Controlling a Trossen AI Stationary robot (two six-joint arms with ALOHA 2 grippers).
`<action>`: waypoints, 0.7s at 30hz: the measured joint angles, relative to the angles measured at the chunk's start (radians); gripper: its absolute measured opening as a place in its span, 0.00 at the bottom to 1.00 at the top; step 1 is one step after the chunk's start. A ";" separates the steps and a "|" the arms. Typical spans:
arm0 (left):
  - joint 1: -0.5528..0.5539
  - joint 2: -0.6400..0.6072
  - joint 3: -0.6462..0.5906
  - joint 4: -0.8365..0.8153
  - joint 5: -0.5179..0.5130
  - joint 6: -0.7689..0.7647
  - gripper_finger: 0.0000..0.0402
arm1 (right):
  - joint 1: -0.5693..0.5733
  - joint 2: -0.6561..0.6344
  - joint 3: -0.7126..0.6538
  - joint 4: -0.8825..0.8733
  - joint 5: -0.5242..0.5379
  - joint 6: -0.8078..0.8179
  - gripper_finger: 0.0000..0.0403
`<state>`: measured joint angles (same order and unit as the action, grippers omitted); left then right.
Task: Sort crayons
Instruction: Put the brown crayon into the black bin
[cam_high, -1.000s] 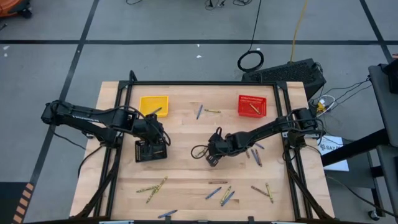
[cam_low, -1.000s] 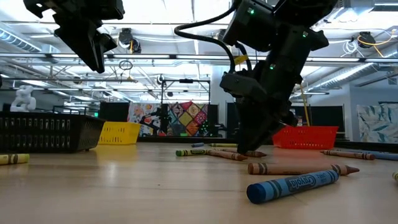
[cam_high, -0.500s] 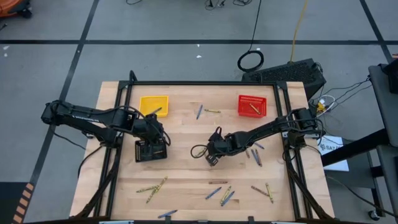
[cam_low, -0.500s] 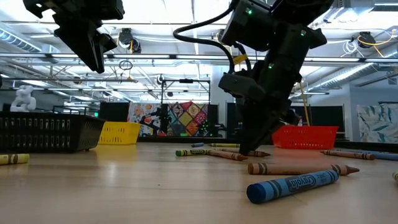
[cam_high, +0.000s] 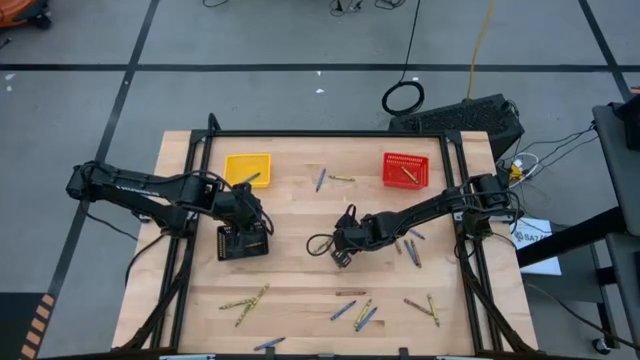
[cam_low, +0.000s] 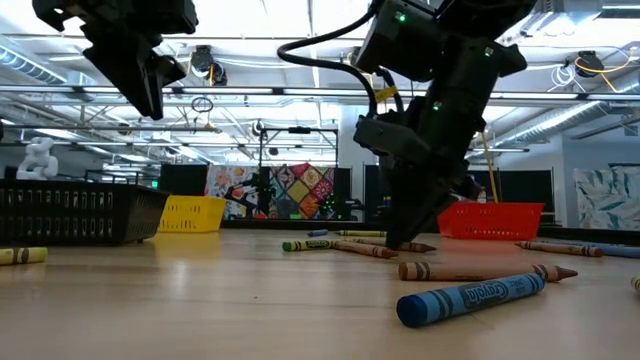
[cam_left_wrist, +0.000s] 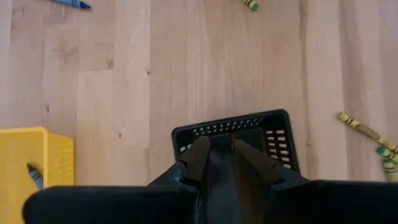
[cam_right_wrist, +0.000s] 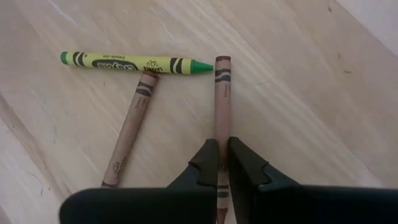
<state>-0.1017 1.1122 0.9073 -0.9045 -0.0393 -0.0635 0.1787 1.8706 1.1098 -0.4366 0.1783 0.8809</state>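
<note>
Since the earlier frame, only the right gripper had changed: its jaws had closed fully onto a brown crayon lying on the bench; both arms sat where they had been. The clamped crayon ran straight ahead from between the fingers. Just beside it, on one side, a second brown crayon lay at a slant. A yellow-green crayon lay crosswise just beyond both, its tip almost touching the held crayon's far end.

The left gripper hovered directly above the black basket, jaws partly apart; whether anything sat between them could not be told. Off to one side of it stood the yellow basket with one dark crayon inside.

Farther from the right gripper, in the high view, loose crayons lay scattered along the bench's near edge, and the red basket stood at the far side.
</note>
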 joint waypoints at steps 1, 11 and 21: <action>0.000 0.000 0.000 -0.003 -0.013 0.000 0.17 | 0.000 -0.002 0.013 -0.012 -0.001 -0.015 0.00; 0.002 0.000 0.000 -0.007 -0.070 0.033 0.17 | -0.001 -0.017 0.131 -0.096 0.026 -0.120 0.00; -0.002 -0.036 0.000 0.056 -0.073 0.017 0.17 | -0.009 -0.021 0.210 -0.058 0.058 -0.236 0.00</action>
<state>-0.1036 1.0761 0.9073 -0.8488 -0.1127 -0.0460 0.1699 1.8496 1.3194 -0.4942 0.2362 0.6451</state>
